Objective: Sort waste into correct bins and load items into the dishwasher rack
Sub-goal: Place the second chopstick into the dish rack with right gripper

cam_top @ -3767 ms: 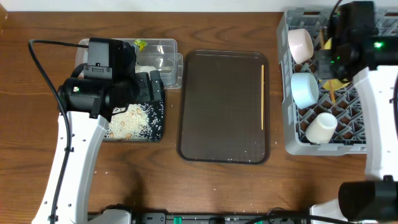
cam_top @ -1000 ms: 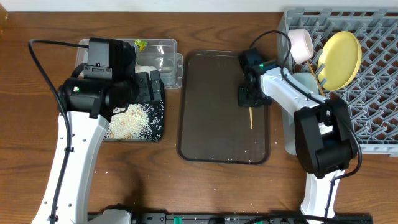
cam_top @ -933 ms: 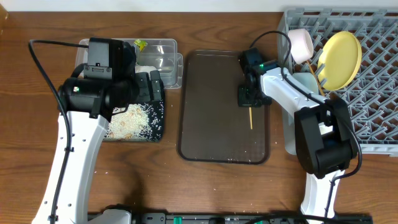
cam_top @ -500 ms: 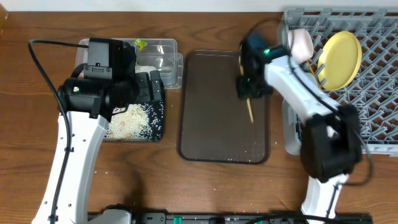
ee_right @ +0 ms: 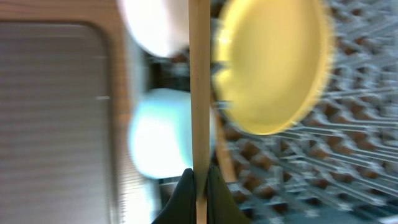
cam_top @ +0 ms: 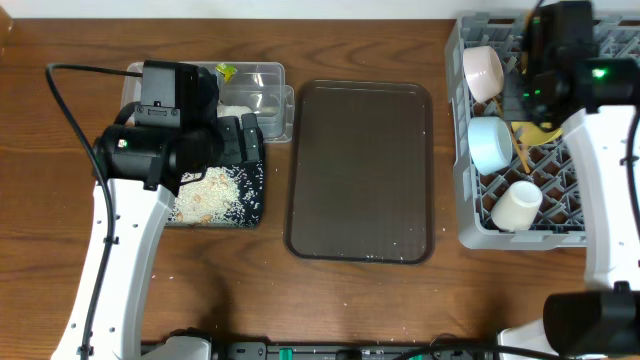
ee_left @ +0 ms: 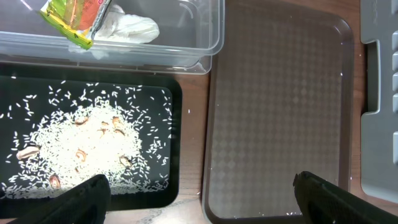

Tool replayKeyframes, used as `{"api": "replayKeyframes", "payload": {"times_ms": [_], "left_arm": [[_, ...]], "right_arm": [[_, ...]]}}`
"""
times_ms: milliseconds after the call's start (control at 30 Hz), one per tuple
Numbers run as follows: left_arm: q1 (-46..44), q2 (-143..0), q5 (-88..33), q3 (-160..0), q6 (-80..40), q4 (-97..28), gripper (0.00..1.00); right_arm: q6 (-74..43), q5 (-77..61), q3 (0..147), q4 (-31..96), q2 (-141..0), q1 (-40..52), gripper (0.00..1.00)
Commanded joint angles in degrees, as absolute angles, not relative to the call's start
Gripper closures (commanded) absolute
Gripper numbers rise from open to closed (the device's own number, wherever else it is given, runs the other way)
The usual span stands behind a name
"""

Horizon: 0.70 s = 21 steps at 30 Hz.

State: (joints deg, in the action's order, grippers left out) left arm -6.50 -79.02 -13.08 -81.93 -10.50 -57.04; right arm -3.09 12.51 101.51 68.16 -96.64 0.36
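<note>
My right gripper (ee_right: 199, 186) is shut on a wooden chopstick (ee_right: 199, 74) and holds it over the grey dishwasher rack (cam_top: 580, 215). In the rack are a yellow plate (ee_right: 273, 62), a pinkish-white bowl (cam_top: 482, 72), a light blue bowl (cam_top: 490, 143), a white cup (cam_top: 517, 205) and a second chopstick (ee_right: 225, 167). My left gripper (ee_left: 199, 205) is open and empty above the black tray (ee_left: 168, 186) of rice grains (ee_left: 87, 143). The clear tub (ee_left: 211, 43) holds the green-and-yellow wrapper (ee_left: 74, 15) and the white scrap (ee_left: 130, 28).
The dark brown serving tray (cam_top: 360, 170) lies in the middle, between the bins and the rack, with a few stray grains on it. Some grains lie on the wood near the front left. The left arm (cam_top: 160, 130) hangs over the bins.
My right gripper has lifted the chopstick off the brown tray and swung right, over the rack. The left arm has not moved.
</note>
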Motion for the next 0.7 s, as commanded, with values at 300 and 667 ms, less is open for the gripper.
{"api": "replayKeyframes", "payload": {"times_ms": [300,667], "left_arm": [[-6.28,-79.09,-12.36,-81.49,-10.2,-57.19,0.04],[-6.28,-79.09,-12.38,-81.49,-10.2,-57.19,0.04]], "right_arm": [[2.85,15.42,99.5,65.63,-104.6,-8.4,0.94],[-3.2,8.03,99.66,63.79,-105.65,-8.19,0.3]]}}
